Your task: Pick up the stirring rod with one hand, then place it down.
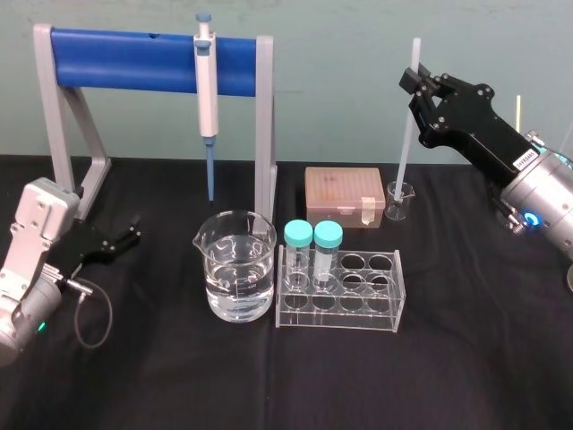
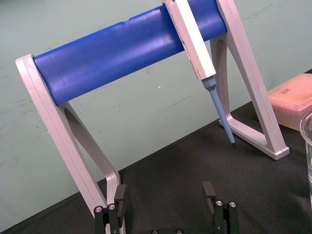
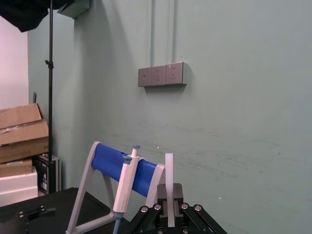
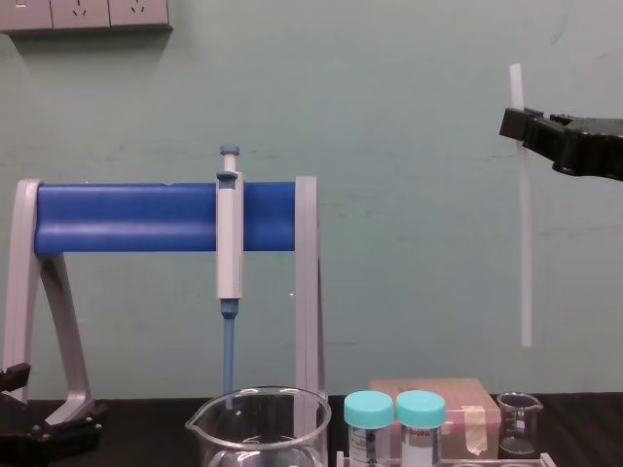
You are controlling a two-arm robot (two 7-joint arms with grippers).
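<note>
While aloft, right tool (image 1: 418, 87) around rod (image 1: 406, 152)

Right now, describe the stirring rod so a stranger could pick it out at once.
Find the blue-barred stand; to its right, the right gripper holds the rod upright in the air above a small beaker; the left gripper sits idle far left. Unlike the pipette on the stand, it is a plain translucent-white stick, no blue tip.
</note>
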